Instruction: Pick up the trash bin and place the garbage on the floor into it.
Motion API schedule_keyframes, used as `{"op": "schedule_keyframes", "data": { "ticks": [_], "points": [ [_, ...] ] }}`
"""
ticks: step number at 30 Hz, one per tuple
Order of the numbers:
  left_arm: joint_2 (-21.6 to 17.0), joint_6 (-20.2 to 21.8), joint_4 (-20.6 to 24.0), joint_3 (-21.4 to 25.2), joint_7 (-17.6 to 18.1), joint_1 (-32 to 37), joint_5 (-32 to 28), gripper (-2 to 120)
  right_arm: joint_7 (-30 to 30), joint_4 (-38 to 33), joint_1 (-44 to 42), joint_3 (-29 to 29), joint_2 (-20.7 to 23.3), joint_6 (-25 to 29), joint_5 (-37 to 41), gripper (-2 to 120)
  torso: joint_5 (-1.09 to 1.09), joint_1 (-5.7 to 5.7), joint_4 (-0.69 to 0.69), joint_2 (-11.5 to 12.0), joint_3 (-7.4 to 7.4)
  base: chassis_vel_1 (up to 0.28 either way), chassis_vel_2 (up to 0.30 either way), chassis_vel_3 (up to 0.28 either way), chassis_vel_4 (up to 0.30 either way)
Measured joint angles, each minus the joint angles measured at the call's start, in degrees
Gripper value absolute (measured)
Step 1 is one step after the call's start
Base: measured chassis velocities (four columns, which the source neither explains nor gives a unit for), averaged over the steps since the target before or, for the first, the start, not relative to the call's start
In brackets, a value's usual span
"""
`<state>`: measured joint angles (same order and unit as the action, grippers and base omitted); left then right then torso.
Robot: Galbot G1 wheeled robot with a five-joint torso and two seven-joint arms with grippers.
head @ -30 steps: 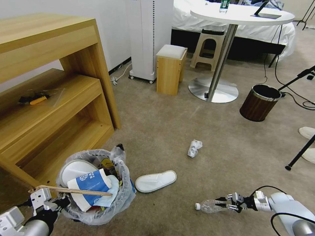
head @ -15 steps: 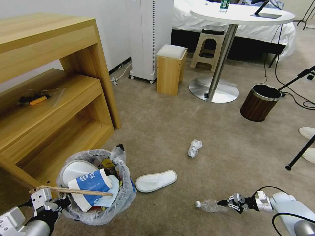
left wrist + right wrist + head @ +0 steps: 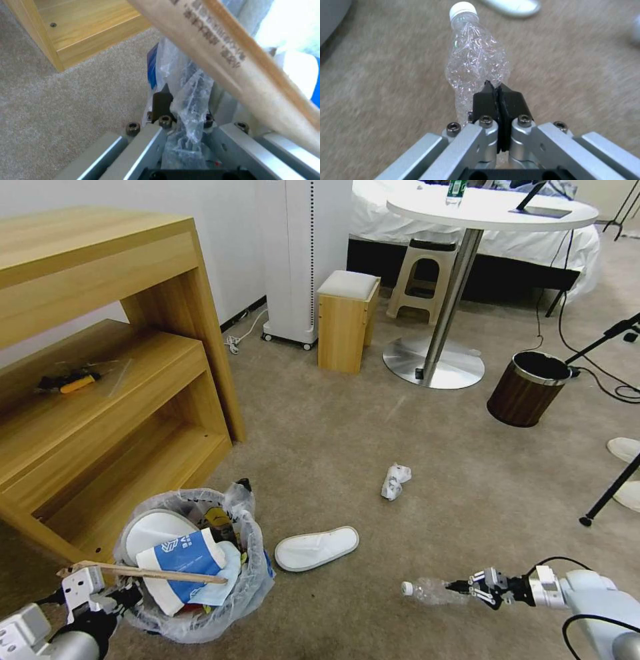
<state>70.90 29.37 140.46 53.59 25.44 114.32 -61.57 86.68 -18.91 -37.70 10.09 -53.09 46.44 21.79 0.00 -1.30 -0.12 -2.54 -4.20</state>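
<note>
Clear bottle [image 3: 430,591] juts from the right gripper [image 3: 475,589] clamped on its base, above the floor [image 3: 373,433].

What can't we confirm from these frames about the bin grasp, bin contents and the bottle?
- Trash bin: its dark wall is hidden by the plastic bag, head view.
- Left gripper: bag film covers the rim it pinches, left wrist view.
- Lower contents: buried under paper cup and wooden stick.
- Clear bottle in right gripper: base hidden behind fingers.
</note>
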Motion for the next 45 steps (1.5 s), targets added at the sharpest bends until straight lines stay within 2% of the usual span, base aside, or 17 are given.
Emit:
{"op": "schedule_keyframes", "data": {
  "ticks": [8,14,16,18,20,22,26,29,30,32,33,38,45],
  "points": [
    [1.21,0.02,0.16,-0.75,-0.81,0.16,2.16,0,-0.11,-7.28,-1.98,-0.5,1.16,-0.05,7.07,0,0.0,0.0,0.0,0.0,0.0,0.0,0.0,0.0,0.0],
    [1.95,0.03,0.64,-0.63,-1.27,0.37,3.14,0,-4.06,-12.36,-2.74,-0.48,1.38,-0.11,10.64,0,0.0,0.0,0.0,0.0,0.0,0.0,0.0,0.0,0.0],
    [2.26,0.02,0.82,-0.49,-1.41,0.24,3.44,0,-6.66,-14.16,-2.81,-0.28,1.39,-0.13,11.8,0,0.0,0.0,0.01,0.0,0.0,0.0,0.0,0.0,0.0],
    [2.83,-0.01,1.11,-0.46,-1.59,-0.04,3.77,0,-12.59,-17.51,-3.31,0.18,1.37,-0.36,14.23,0,-0.01,0.0,0.02,0.0,0.0,0.0,0.0,0.0,0.0],
    [2.96,-0.02,1.15,-0.48,-1.62,-0.09,3.83,0,-13.63,-18.2,-3.47,0.29,1.33,-0.5,14.75,0,0.0,0.0,0.01,0.0,0.0,0.0,0.0,0.0,0.0],
    [3.59,-0.04,1.34,-0.64,-1.71,-0.23,4.1,0,-18.82,-21.18,-4.45,0.51,1.18,-0.96,16.47,0,-0.01,0.0,0.02,-0.01,0.01,0.0,0.0,0.0,0.0],
    [3.92,-0.05,1.38,-0.72,-1.78,-0.26,4.3,0,-22.37,-23.28,-5.48,0.45,1.1,-1.24,16.99,0,0.0,0.0,0.01,0.0,0.0,0.0,0.0,0.0,0.0],
    [4.85,-0.18,1.41,-1.06,-2.12,-0.43,5.25,0,-31.27,-28.78,-8.46,-1.06,1.09,-1.79,17.28,0,0.0,0.0,0.0,0.0,0.0,0.0,0.0,0.0,0.0],
    [4.85,-0.18,1.41,-1.06,-2.12,-0.43,5.25,0,-31.27,-28.78,-8.46,-1.06,1.09,-1.79,17.28,0,0.0,0.0,0.0,0.0,0.0,0.0,0.0,0.0,0.0],
    [5.26,-0.24,1.4,-1.34,-2.41,-0.46,5.92,0,-36.69,-32.28,-9.88,-2.28,1.27,-2.46,17.34,0,0.0,0.0,0.01,0.0,0.0,0.0,0.0,0.0,0.0],
    [5.26,-0.24,1.4,-1.34,-2.41,-0.46,5.92,0,-36.69,-32.28,-9.88,-2.28,1.27,-2.46,17.34,0,0.0,0.0,0.01,0.0,0.0,0.0,0.0,0.0,0.0],
    [6.12,-0.41,0.8,-1.74,-2.85,-0.84,7.0,0,-45.11,-38.91,-11.35,-5.7,1.68,-3.99,17.26,0,-0.01,0.0,0.0,0.0,0.0,0.0,0.0,0.0,0.0],
    [7.21,-0.76,-0.41,-2.3,-4.08,-1.2,9.04,0,-49.55,-47.58,-10.98,-10.97,1.85,-6.02,17.15,0,0.0,0.0,-0.01,0.0,0.0,0.0,0.0,0.0,0.0]
  ]
}}
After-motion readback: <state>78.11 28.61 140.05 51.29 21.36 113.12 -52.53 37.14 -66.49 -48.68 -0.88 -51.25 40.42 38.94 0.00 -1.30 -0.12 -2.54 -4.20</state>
